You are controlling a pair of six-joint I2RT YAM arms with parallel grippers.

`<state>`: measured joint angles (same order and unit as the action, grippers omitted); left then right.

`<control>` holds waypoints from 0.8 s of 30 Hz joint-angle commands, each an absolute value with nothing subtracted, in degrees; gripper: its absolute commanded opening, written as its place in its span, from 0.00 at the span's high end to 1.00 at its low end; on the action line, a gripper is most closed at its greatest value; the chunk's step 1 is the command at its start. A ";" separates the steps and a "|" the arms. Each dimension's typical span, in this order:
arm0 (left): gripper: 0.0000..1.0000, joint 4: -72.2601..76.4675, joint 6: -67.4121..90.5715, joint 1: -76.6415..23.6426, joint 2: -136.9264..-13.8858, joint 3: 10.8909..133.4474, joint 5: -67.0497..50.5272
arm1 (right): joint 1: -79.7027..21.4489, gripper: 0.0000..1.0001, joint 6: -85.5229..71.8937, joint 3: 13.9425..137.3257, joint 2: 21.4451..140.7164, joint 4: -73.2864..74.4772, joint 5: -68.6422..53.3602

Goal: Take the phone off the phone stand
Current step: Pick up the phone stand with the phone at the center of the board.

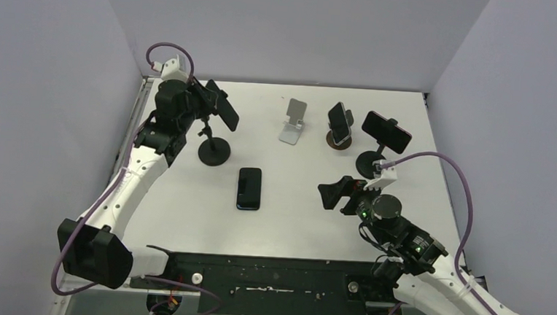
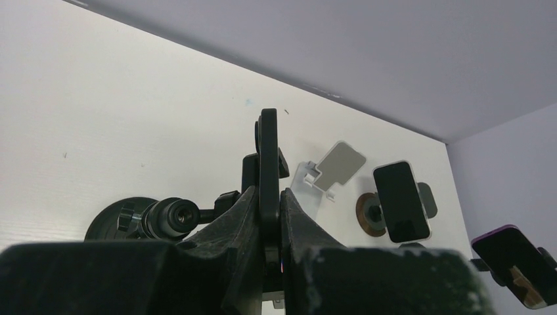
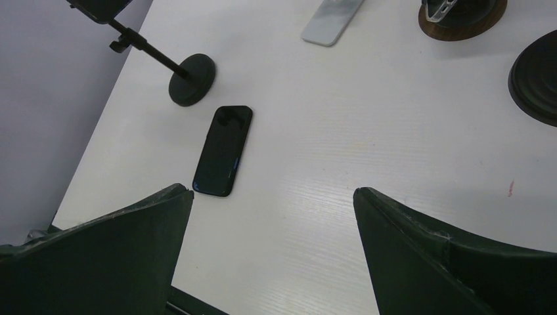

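Grasp made, removal outstanding. The left gripper (image 2: 268, 205) is clamped edge-on upon the phone (image 2: 268, 154), which sits in the clamp of the black phone stand (image 1: 214, 152) at the far left of the table (image 1: 301, 224). The phone is not yet out; pulling it free and setting it down remain. The right gripper (image 1: 334, 192) hangs spread wide and empty over the near right. A second phone (image 1: 249, 188) lies flat mid-table.
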<state>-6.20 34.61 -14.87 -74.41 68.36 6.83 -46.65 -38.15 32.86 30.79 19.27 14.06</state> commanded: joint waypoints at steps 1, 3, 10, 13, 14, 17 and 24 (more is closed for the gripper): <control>1.00 0.09 33.76 -16.65 -68.51 72.91 5.21 | -47.00 0.00 -36.32 36.83 30.63 20.01 16.62; 1.00 0.09 33.80 -17.29 -67.62 73.24 3.98 | -47.09 0.00 -34.90 37.91 30.68 20.98 17.62; 1.00 -2.28 35.43 -19.42 -64.88 74.25 -1.38 | -47.02 0.00 -30.02 43.15 31.54 24.09 20.81; 1.00 -2.64 35.89 -20.07 -63.91 74.75 -2.77 | -47.04 0.00 -29.15 44.41 31.73 24.65 21.50; 1.00 -2.60 35.94 -20.23 -63.60 74.78 -3.37 | -47.00 0.00 -28.96 44.77 31.81 24.76 21.61; 1.00 -2.35 36.08 -20.97 -62.61 74.83 -4.78 | -47.05 0.00 -28.42 45.57 31.94 25.08 21.67; 1.00 1.77 37.80 -22.85 -60.75 73.87 -9.52 | -47.07 0.00 -26.50 47.11 32.01 26.01 21.39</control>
<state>-11.92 35.73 -21.87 -64.71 68.86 -4.25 -46.65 -29.08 44.05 31.57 25.36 20.21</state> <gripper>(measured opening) 0.094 0.999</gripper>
